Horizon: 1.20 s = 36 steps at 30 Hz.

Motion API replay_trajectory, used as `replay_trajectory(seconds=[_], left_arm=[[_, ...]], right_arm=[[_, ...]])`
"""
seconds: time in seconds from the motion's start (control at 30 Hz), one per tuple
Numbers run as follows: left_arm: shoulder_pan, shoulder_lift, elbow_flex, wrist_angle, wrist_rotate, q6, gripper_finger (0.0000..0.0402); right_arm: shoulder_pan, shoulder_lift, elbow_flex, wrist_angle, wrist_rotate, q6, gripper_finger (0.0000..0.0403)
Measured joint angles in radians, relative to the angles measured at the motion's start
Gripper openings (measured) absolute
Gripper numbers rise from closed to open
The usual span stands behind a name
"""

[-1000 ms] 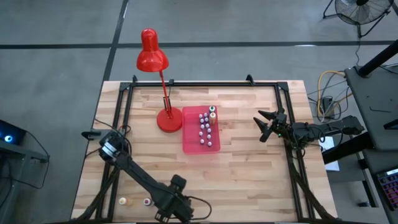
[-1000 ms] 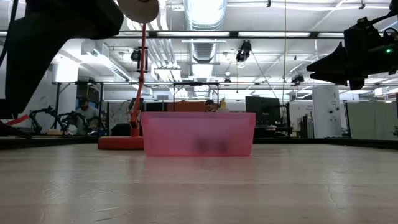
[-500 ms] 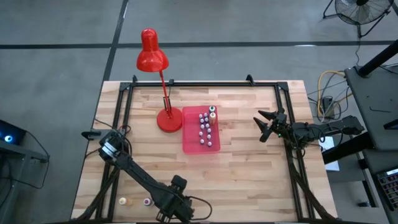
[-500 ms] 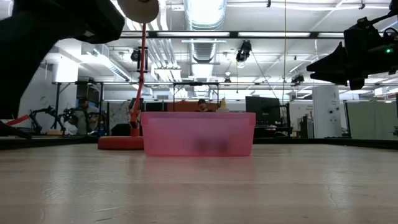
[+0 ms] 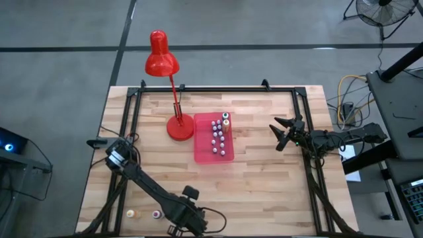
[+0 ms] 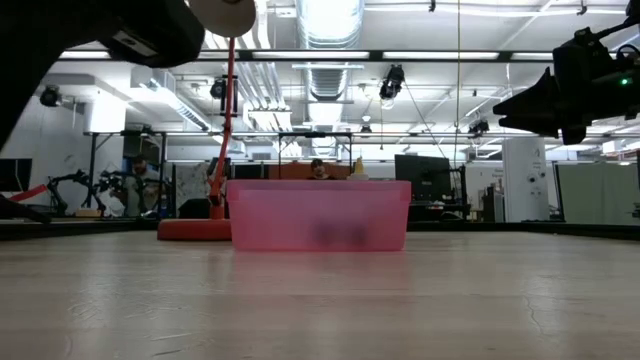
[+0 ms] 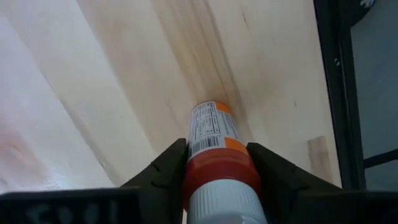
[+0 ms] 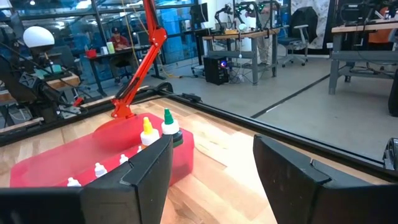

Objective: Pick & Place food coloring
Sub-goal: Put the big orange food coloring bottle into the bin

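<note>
The left gripper (image 7: pixel 214 168) is clamping 1 small orange white-capped food coloring bottle (image 7: pixel 214 146) near the wooden desk's (image 5: pixel 264 172) front edge. Next, I judge, it needs carrying to the translucent pink rectangular tray (image 5: pixel 203 153). The right gripper (image 5: pixel 283 134) is hovering, fingers apart.

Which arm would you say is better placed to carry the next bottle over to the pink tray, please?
Left: its hand already grips an orange bottle, while the right hand hangs open and empty beside the tray.
</note>
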Motion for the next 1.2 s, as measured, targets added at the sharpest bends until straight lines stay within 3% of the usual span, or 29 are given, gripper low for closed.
replay_trajectory(seconds=[0.63, 0.93, 1.2], left_arm=[[0.213, -0.036, 0.242, -0.26, -0.004, 0.015, 0.0116], [0.356, -0.036, 0.355, -0.366, -0.015, 0.107, 0.0116], [0.525, -0.036, 0.422, -0.367, -0.042, 0.167, 0.0116]], right_arm=[[0.0, 0.0, 0.0, 0.0, 0.0, 0.0, 0.0215], [0.0, 0.0, 0.0, 0.0, 0.0, 0.0, 0.0215], [0.0, 0.0, 0.0, 0.0, 0.0, -0.001, 0.0215]])
